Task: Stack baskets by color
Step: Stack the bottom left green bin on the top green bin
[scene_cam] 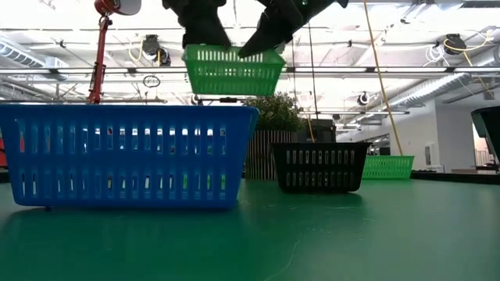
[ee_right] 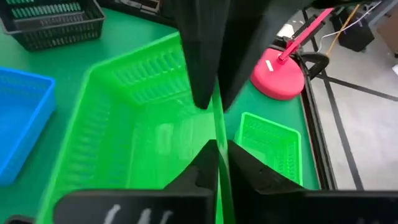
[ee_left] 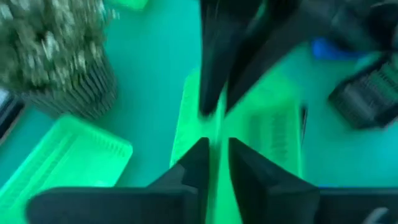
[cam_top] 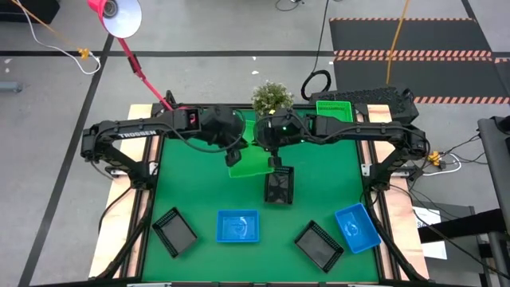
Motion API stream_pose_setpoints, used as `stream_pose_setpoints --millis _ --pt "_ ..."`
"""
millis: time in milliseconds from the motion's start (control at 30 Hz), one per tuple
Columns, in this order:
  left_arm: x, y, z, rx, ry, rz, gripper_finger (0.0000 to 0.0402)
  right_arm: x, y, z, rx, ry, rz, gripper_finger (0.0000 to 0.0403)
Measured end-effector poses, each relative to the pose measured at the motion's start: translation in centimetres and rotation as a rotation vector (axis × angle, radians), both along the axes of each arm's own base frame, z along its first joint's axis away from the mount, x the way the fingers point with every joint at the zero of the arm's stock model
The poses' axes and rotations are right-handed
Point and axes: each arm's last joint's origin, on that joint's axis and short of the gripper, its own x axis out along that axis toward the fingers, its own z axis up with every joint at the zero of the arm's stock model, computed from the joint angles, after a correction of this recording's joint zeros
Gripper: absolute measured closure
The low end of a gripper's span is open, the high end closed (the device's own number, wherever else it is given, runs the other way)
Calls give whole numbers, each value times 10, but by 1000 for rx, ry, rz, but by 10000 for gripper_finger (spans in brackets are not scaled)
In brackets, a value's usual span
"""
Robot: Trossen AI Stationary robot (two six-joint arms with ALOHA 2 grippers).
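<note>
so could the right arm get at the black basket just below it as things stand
Probably not yet. The black basket sits close, with nothing over it, but the right gripper is shut on the raised green basket, which the left gripper is letting go of. It would have to let go first.

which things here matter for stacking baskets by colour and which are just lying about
For the job: lifted green basket, right gripper and left gripper at its rim; two other green baskets; three black baskets; two blue baskets.
Lying about: potted plant; red lamp.
</note>
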Motion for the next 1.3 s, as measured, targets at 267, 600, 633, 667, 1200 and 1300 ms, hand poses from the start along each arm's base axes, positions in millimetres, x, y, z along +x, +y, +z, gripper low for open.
stream_pose_setpoints --millis 267,600,633,667,1200,1300 --pt "5 2 8 10 -97 67 228 -7 -7 -5 50 76 -50 397" --pt "-22 5 34 114 -157 227 164 -36 -14 6 147 155 -44 400" --pt "-26 6 37 124 -169 241 163 -40 -16 8 160 167 -43 400" --pt "-30 7 40 128 -174 251 163 -44 -17 9 169 181 -46 400" --pt "-48 22 36 173 -47 267 163 -135 -43 66 233 56 -218 400" --pt "-49 24 36 172 -47 277 163 -154 -50 74 236 28 -255 400"
